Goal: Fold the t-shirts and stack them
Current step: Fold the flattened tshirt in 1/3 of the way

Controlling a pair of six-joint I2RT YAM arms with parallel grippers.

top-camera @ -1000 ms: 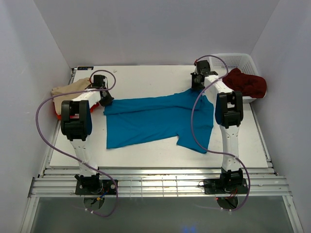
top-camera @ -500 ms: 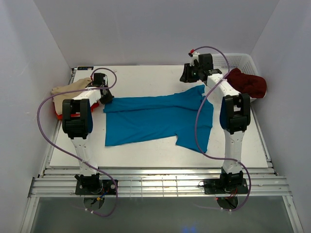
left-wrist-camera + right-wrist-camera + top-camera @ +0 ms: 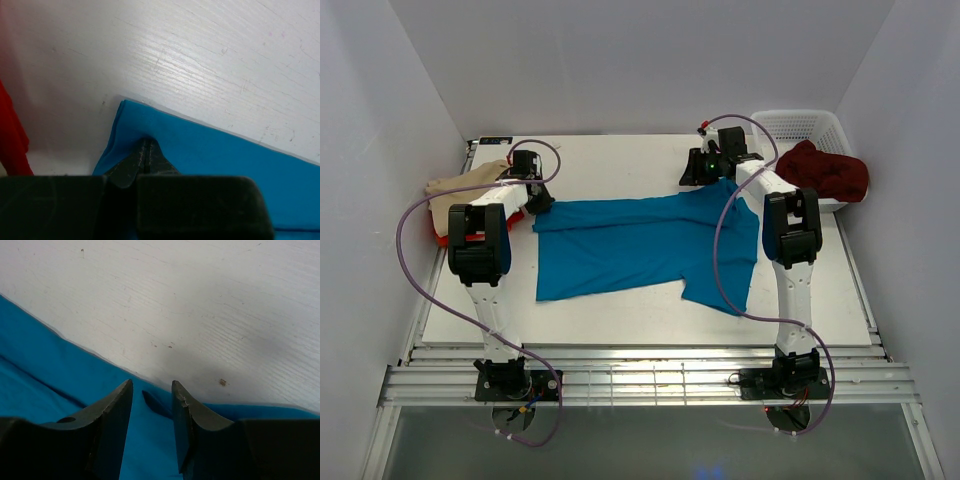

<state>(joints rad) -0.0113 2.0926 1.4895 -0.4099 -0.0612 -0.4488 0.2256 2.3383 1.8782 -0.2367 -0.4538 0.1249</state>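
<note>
The teal t-shirt (image 3: 640, 250) lies spread out flat in the middle of the bench (image 3: 620, 160), its body running left to right and one sleeve reaching toward the near edge on the right side. Its far left corner is pinched by the left fingers (image 3: 537, 206). In the left wrist view they are clenched tight on a small peak of the teal cloth (image 3: 146, 155), the corner's edge lying on the white bench top (image 3: 200, 50) just beyond.

At the shirt's far right end, the right fingers (image 3: 692, 176) sit low over the cloth's far edge. From the right wrist view they are released, with a clear gap between the two tips (image 3: 126, 392). The teal cloth (image 3: 60, 385) lies under them and a small fold shows in the gap. I can't tell whether the tips are touching the fabric.

At the left edge of the bench, just beside the left arm, a beige t-shirt (image 3: 460, 185) sits folded on top of a red t-shirt (image 3: 444, 238), of which only an edge shows. That red also shows at the left border of the left wrist view (image 3: 10, 135).

At the far right corner a maroon t-shirt (image 3: 828, 170) is bunched up and draped over the near rim of a white lattice basket (image 3: 800, 122), well apart from the teal one.
</note>
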